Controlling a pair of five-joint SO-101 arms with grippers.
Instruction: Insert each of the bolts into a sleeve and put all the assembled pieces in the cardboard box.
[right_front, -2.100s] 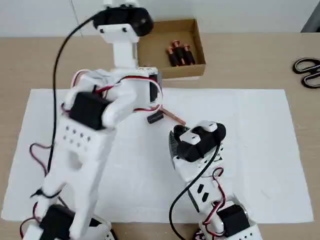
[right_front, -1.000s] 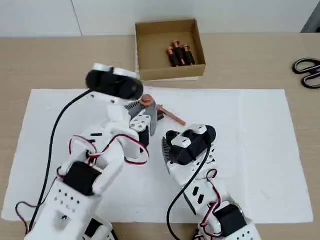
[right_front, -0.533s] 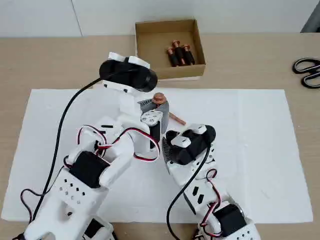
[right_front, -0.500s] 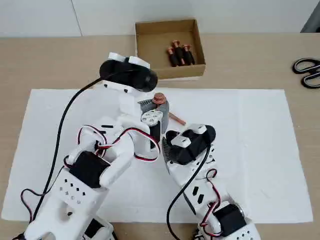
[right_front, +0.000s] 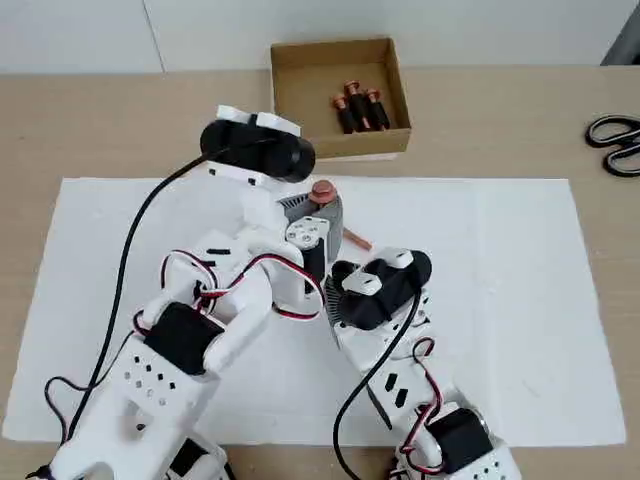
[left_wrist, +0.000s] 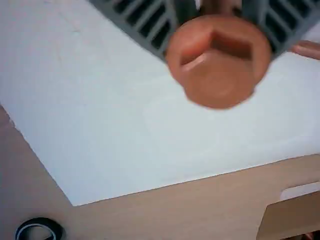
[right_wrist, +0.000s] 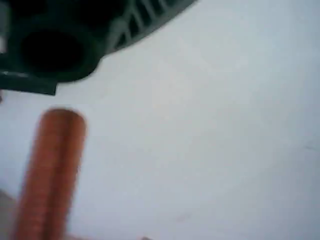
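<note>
Count: two arms, one cardboard box, three assembled pieces, two loose bolts, one sleeve, one pair of scissors, one sheet of paper.

Left side of table (right_front: 120, 120): the left arm stands over the white paper (right_front: 520, 300). The left gripper (right_front: 318, 205) is clamped on a bolt (right_front: 322, 191), whose copper head faces up. In the left wrist view the ribbed grey fingers (left_wrist: 142, 20) press against the head from both sides. This held bolt sits just short of the box's near wall.

Centre, far edge: the cardboard box (right_front: 300, 100) is open-topped. Three assembled pieces (right_front: 360, 108) lie side by side in its right half, copper heads pointing away from the arms.

Centre, on paper: the second bolt (right_front: 357, 239) lies flat and slanted just beside the left gripper. It is partly covered by the left gripper, and lies between the held bolt and the right arm's wrist.

Right gripper (right_front: 338, 290): low over the paper, close against the left arm. Cannot tell if it is apart or together. Its wrist view shows a dark sleeve (right_wrist: 50, 50), round opening toward the camera, and a copper threaded shaft (right_wrist: 50, 170) with its end near that opening but not touching it. Cannot tell which bolt this shaft belongs to.

Far right: scissors (right_front: 615, 140) on bare table, well apart from everything.
</note>
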